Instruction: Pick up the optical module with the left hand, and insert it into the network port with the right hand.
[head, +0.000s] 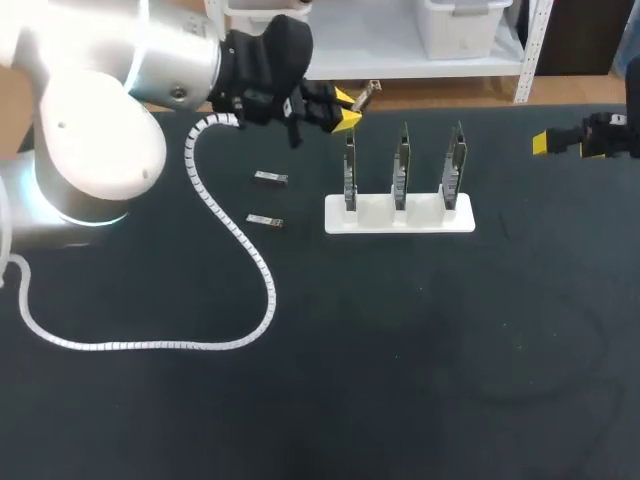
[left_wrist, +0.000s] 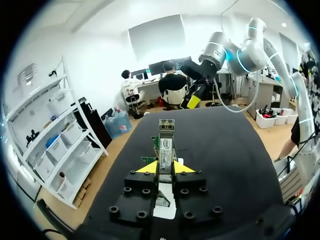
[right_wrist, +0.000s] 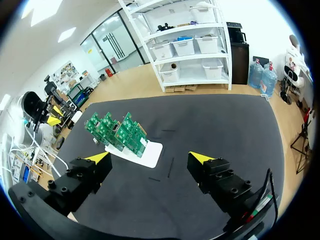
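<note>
My left tool (head: 345, 112) pinches the optical module (head: 368, 93), held above the table (head: 400, 350) by the leftmost board (head: 350, 170) in the white stand (head: 400, 218). I see my right tool (right_wrist: 150, 157) spread wide, well apart.

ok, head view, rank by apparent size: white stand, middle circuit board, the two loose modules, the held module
1. white stand
2. middle circuit board
3. far loose module and near loose module: alike
Unranked: held module in the left gripper. It shows least, but is partly hidden and raised.

Dark table (head: 400, 380) bears white stand (head: 398, 222) (three boards (head: 401, 165)), two modules (head: 270, 178)
</note>
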